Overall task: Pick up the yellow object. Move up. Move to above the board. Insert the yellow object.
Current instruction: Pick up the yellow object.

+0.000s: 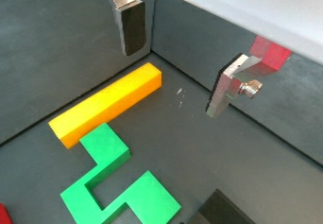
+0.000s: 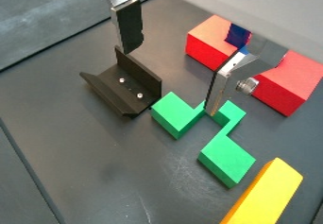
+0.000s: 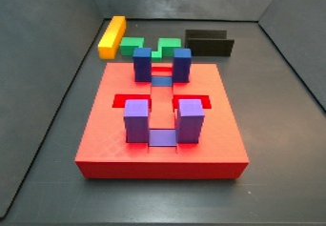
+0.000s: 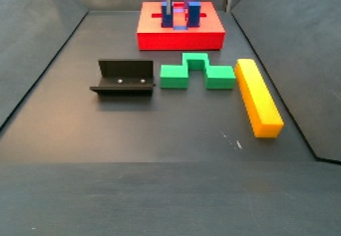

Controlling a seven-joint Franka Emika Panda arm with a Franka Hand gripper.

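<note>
Board: the red board (image 3: 163,134) with blue and purple posts (image 3: 163,96) lies well apart from the jaws, beyond the green pieces.
Tray floor (image 4: 134,150): dark grey, bare under the jaws.
Yellow object: the bar (image 1: 109,104) lies flat on the floor, below the jaws and just off to one side, touching nothing but the floor.
Green blocks (image 2: 202,133): near the bar's end.
Fixture (image 2: 123,86): far below the fingers, off to one side.
Gripper (image 1: 177,60): jaws spread wide, holding nothing, high above the floor.
Risk: I judge a descent from here could straddle the bar off-centre, so it tilts when lifted; a finger might also clip the green blocks.
</note>
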